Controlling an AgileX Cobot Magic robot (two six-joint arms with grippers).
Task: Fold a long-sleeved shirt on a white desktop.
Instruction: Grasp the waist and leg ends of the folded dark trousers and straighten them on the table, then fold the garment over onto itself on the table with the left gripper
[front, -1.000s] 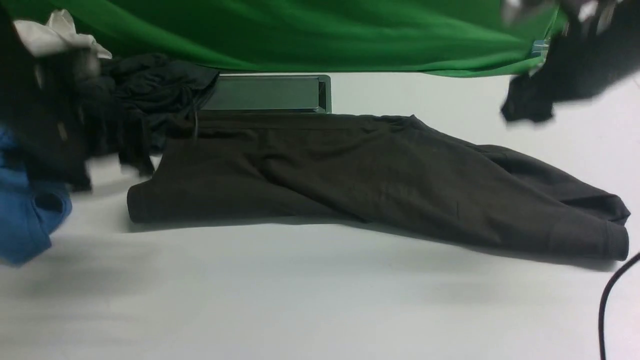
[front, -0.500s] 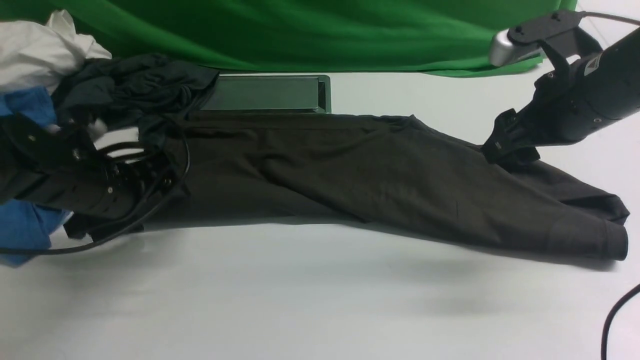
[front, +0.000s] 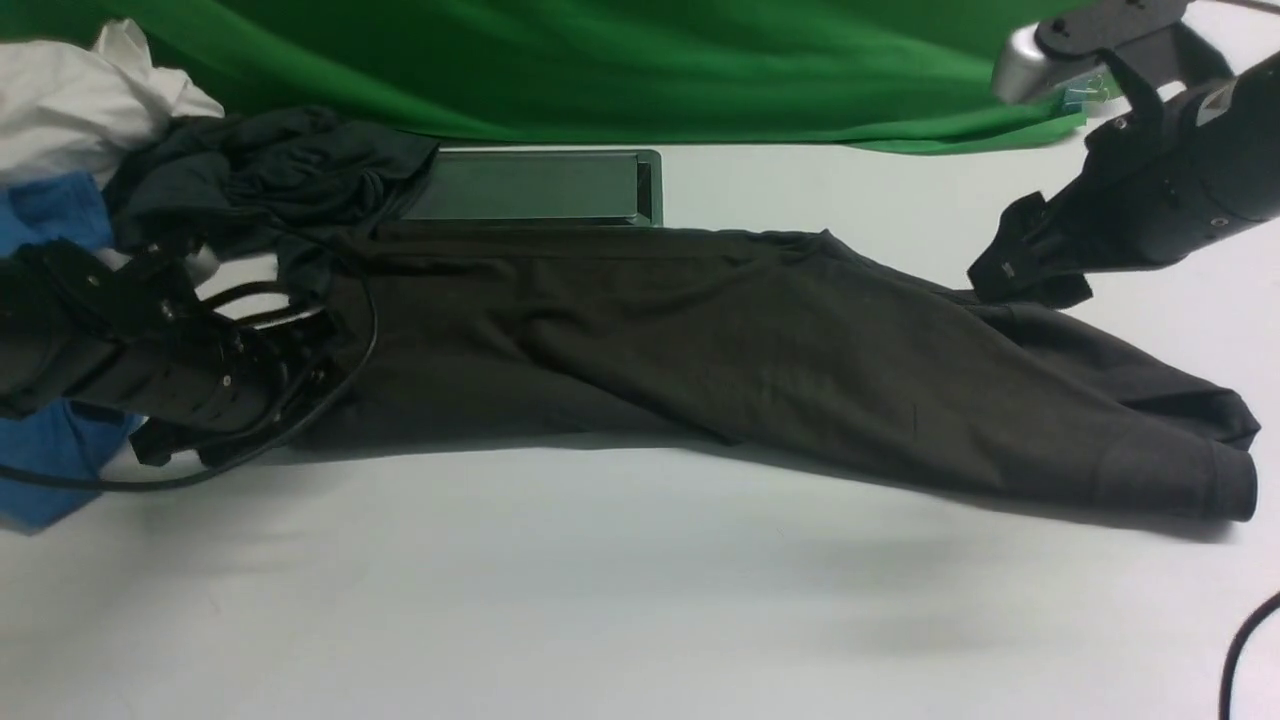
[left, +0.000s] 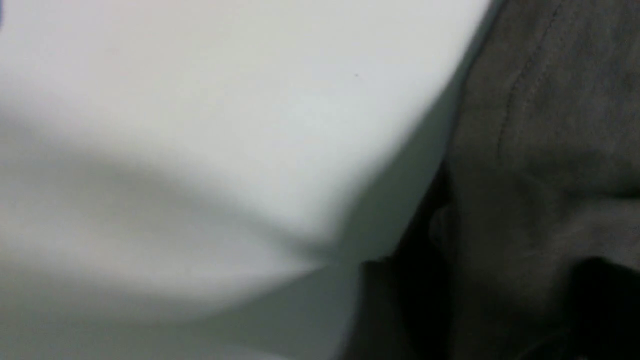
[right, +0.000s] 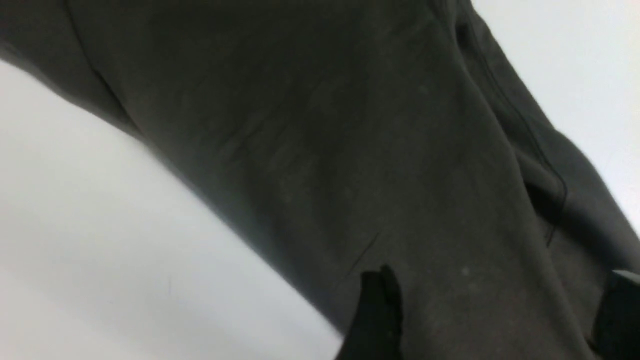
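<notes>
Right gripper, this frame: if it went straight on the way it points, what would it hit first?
The long-sleeved shirt. The right gripper points down at the shirt's right part, with its open fingers close over the fabric. Depth is unclear, but nothing shows in between.

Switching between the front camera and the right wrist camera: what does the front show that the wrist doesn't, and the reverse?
Front only: the shirt at full length, the left gripper at its left end, the right gripper by its far edge, a pile of clothes at far left, the green cloth behind. Right wrist only: a close look at the right gripper's fingertips, spread apart over the fabric, and a seam running nearby. Both: the dark shirt lying on the white desktop.
</notes>
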